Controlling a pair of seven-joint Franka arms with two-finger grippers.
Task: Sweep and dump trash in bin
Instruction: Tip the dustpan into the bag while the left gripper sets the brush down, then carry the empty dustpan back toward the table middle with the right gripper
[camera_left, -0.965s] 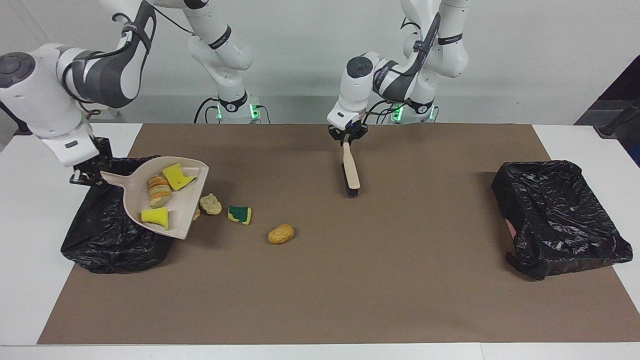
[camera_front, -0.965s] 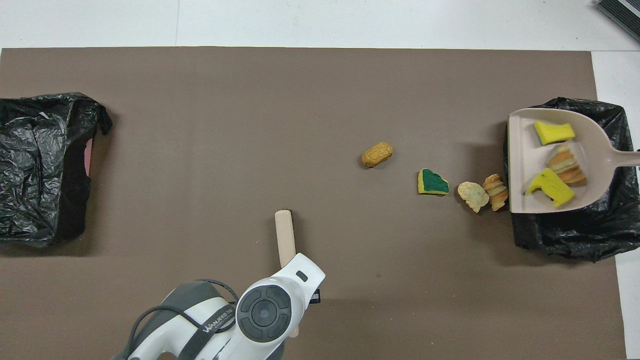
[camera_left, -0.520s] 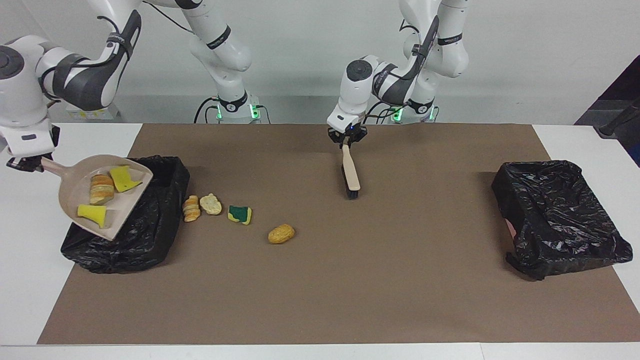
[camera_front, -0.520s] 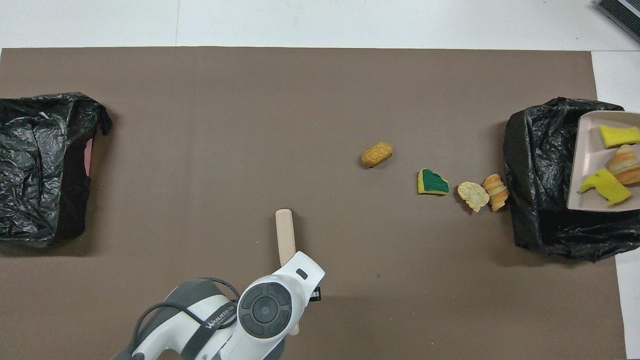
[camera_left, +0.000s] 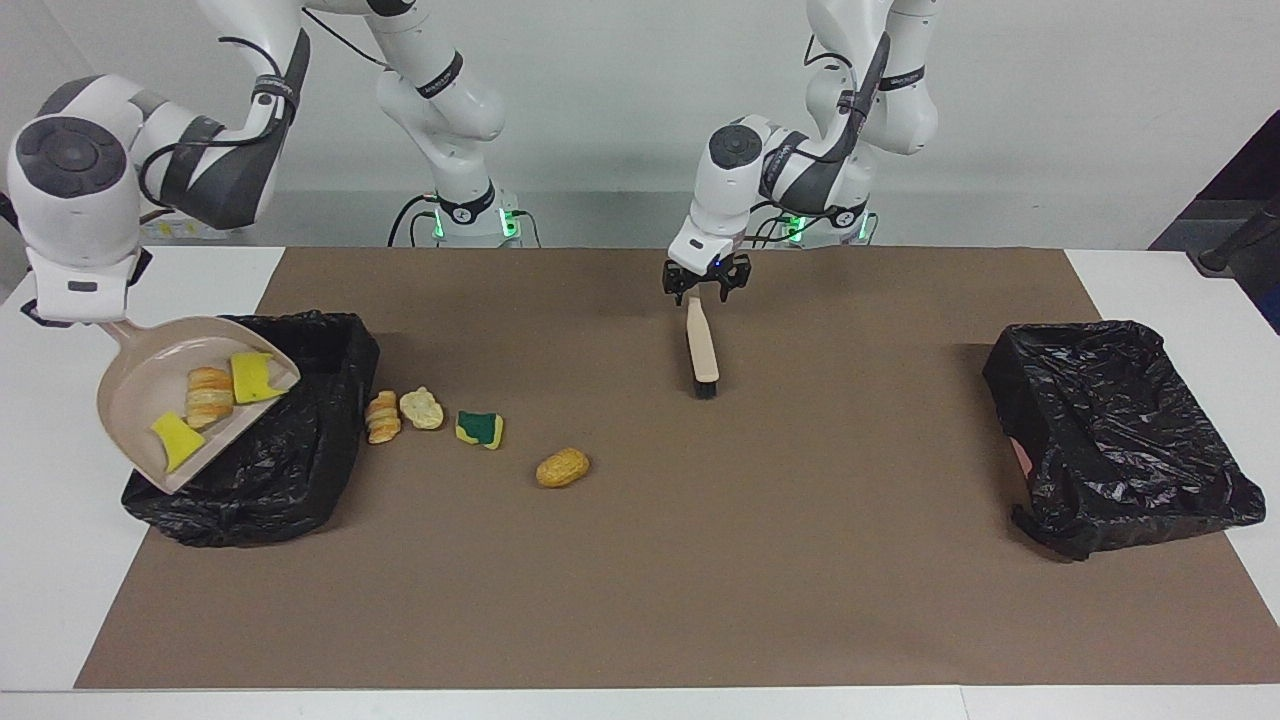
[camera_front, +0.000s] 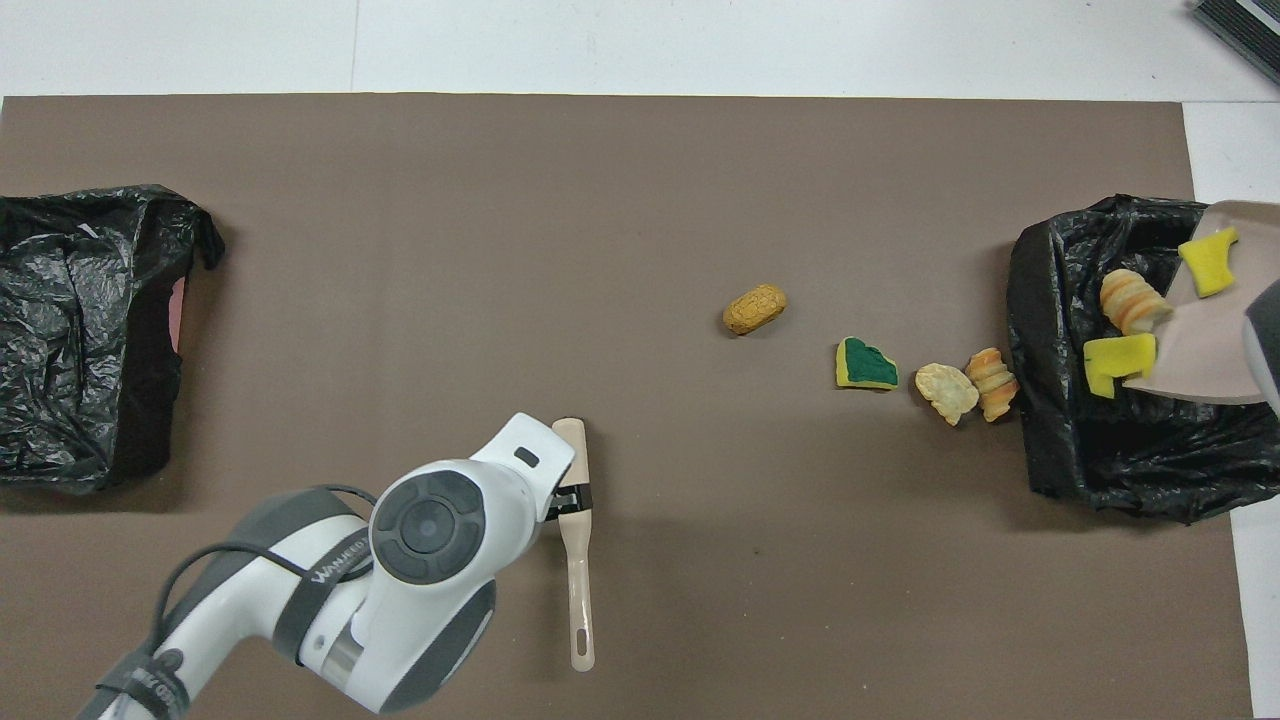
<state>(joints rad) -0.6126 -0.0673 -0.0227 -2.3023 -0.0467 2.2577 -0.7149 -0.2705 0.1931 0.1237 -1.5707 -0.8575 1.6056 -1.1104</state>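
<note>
Your left gripper (camera_left: 706, 291) hangs just over the handle end of the beige brush (camera_left: 702, 346), jaws spread wide and holding nothing; the brush lies flat on the brown mat (camera_left: 760, 560), bristle end pointing away from the robots. In the overhead view the same gripper (camera_front: 572, 498) sits above the brush (camera_front: 575, 560) about midway along its length.

Your right gripper (camera_left: 70, 310) is closed on the handle of the beige dustpan (camera_left: 140, 395), which it holds tilted over the black-lined bin (camera_left: 290, 460) at the right arm's end of the table. Only the pan (camera_front: 1215, 350) shows in the overhead view, at the frame's edge.

Three pieces of the trash are in the pan: a yellow sponge piece (camera_left: 253, 376), a tan pastry (camera_left: 208, 396) and a second yellow sponge piece (camera_left: 177, 440). From above they lie toward the pan's lip, over the bin's open bag (camera_front: 1120, 450).

Four more scraps lie on the mat in a loose line leading from that bin toward the table's middle: a croissant-like pastry (camera_left: 381, 417) just beside the bin, a pale bread lump (camera_left: 421, 408) next to it, a green-and-yellow sponge piece (camera_left: 481, 428), and a golden-brown lump (camera_left: 562, 467) farthest from the bin.

A second black-lined bin (camera_left: 1115, 430) stands at the left arm's end of the table, well apart from everything else.
</note>
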